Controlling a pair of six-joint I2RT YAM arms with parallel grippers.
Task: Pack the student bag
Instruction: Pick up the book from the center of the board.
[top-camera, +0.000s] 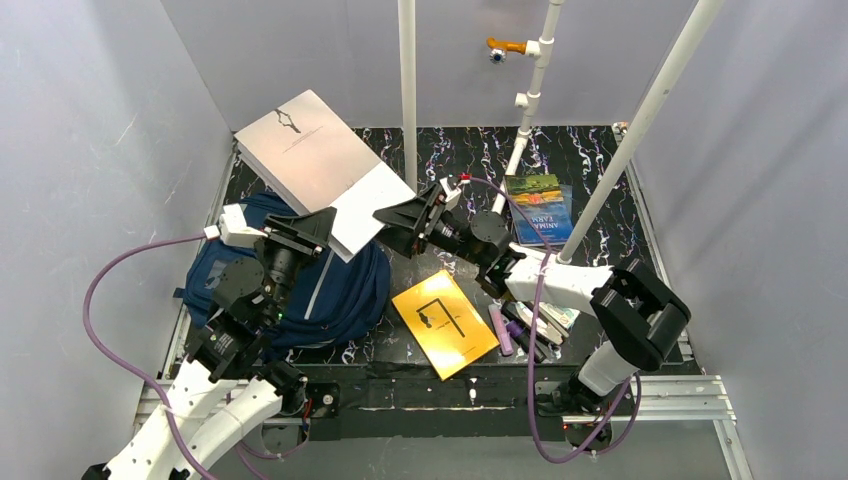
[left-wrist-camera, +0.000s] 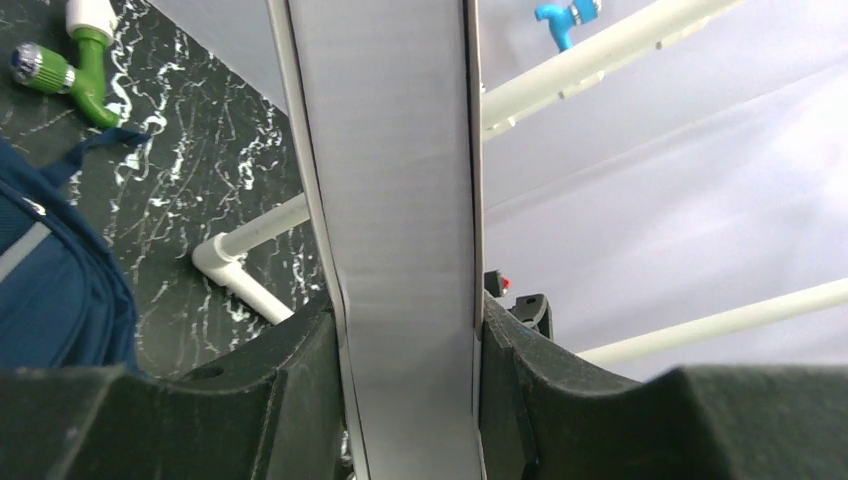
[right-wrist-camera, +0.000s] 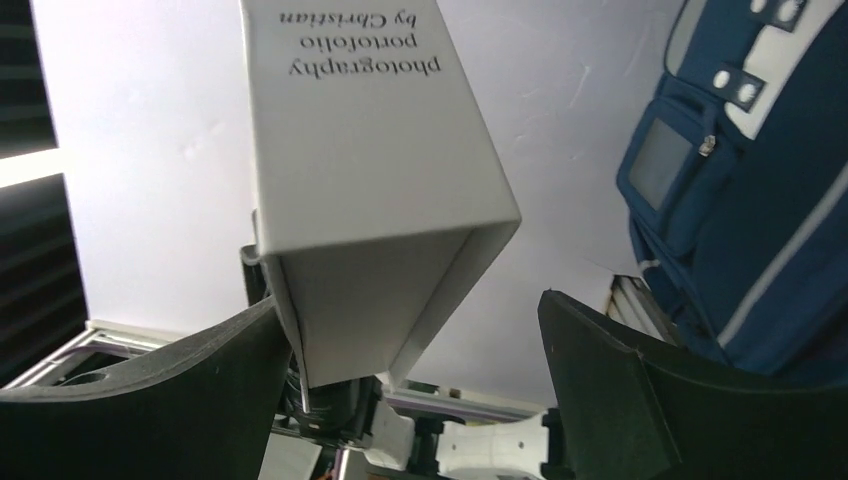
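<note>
A navy-blue fabric student bag (top-camera: 335, 290) with grey stripes lies flat at about 8 o'clock on the black marbled table (top-camera: 590, 160), partly under the left arm. The left gripper (top-camera: 318, 222) is clamped on the near edge of a large white hardcover book (top-camera: 305, 155), which tilts up toward 11 o'clock above the bag. At the book's 3 o'clock the right gripper (top-camera: 398, 218) stands wide, the book's corner between its fingers but not squeezed. A yellow booklet (top-camera: 445, 322) lies at 6 o'clock, with purple markers (top-camera: 500, 328) just beside it. A blue paperback (top-camera: 540, 210) lies at 2 o'clock.
</note>
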